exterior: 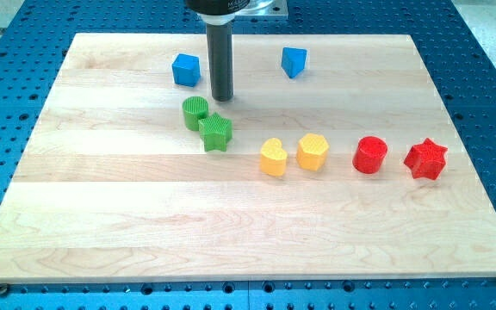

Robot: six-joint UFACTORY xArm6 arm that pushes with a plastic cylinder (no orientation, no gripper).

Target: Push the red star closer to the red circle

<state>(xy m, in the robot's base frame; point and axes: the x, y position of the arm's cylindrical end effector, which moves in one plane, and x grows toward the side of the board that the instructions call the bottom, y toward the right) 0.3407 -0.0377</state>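
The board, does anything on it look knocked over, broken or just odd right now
Nothing stands out. The red star and red circle sit flat near the view's right, and my tip rests just above the green blocks.

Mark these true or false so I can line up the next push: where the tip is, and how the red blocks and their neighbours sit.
1. My tip touches the red star. False: it stands far off, by the green circle.
2. The red star lies to the view's right of the red circle. True.
3. A yellow heart sits between the red blocks. False: both yellow hearts lie left of the red circle.
4. Two blue blocks sit near the view's top. True.
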